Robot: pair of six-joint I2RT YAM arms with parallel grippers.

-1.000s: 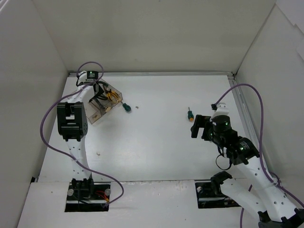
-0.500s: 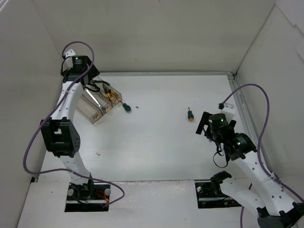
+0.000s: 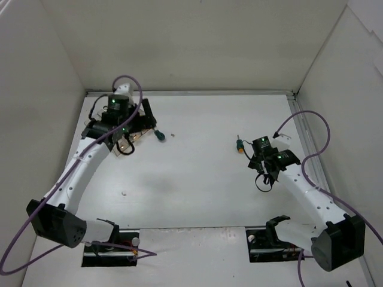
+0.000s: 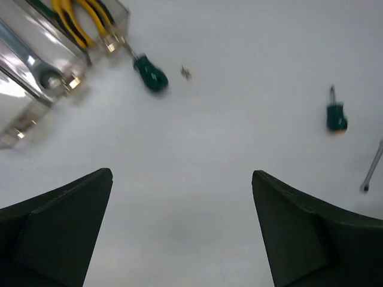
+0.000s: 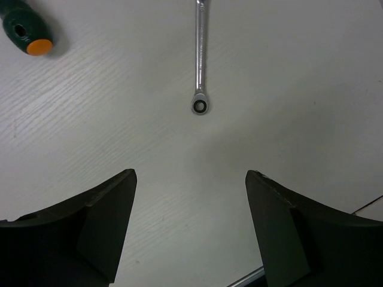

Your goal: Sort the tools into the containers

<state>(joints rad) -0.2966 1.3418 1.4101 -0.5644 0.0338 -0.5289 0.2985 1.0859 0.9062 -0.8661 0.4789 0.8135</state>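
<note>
- Right, nearest first: my right tool (image 5: 190,174) hangs over the counter (image 5: 311,89) with its jaws apart and nothing between them.
- The wrench (image 5: 200,60) lies flat, dead ahead of that tool and centred on the gap. Its ring end is towards me and the shaft runs straight away.
- So its long axis runs between the jaws, not across them. I judge I only need to go forward and down, and the jaws would then pinch the shaft across its narrow width.
- The orange-capped screwdriver (image 5: 27,34) sits ahead and left of the wrench, well apart from it, with its butt end facing the camera.
- The right arm is plainly the nearer one for both of these.
- Further off, my left tool (image 4: 182,173) is wide open and empty.
- The green screwdriver (image 4: 149,73) lies ahead and slightly left of the left tool, its tip just beside a corner of the bins (image 4: 24,110). That one is the left arm's job, I'd say.
- Farthest, the bins hold yellow pliers (image 4: 75,21) in one compartment and a second wrench (image 4: 42,73) in the next.
</note>
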